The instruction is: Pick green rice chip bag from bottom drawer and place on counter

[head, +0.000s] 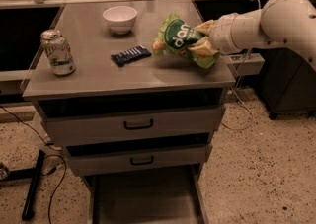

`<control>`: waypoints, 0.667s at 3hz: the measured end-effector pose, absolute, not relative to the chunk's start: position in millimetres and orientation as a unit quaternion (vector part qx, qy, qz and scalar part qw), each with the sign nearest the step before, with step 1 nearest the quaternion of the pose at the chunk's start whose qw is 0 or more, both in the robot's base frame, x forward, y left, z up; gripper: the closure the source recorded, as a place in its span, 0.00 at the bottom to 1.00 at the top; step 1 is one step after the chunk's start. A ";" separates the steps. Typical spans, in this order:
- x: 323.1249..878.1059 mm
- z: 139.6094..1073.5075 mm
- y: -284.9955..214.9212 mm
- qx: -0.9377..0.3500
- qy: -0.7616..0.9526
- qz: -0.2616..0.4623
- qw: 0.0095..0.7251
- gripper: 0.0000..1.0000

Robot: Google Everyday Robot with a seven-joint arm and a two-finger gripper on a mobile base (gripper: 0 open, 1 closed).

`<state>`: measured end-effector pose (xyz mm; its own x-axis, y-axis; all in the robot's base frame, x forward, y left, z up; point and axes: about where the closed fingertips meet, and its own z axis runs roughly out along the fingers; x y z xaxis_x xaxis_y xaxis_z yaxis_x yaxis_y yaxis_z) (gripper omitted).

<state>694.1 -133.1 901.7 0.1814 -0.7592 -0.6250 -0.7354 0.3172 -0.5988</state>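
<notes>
While the arm reaches in from the right, the gripper (201,39) is clamped on the green rice chip bag (178,38), holding it tilted over the right part of the counter (148,77). Contact with the surface cannot be told. Bottom drawer (143,201) stands pulled out below. On the counter: white bowl (120,18) at rear, soda can (58,52) at left, dark blue wrapper (131,55) near the bag's left.
</notes>
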 end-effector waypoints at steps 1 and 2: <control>719.4 891.4 -135.8 -0.554 0.665 -0.021 0.500 1.00; 719.8 889.8 -133.7 -0.552 0.667 -0.017 0.499 0.82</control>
<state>719.8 -133.7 889.8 0.1085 -0.7540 -0.6478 -0.7198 0.3899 -0.5743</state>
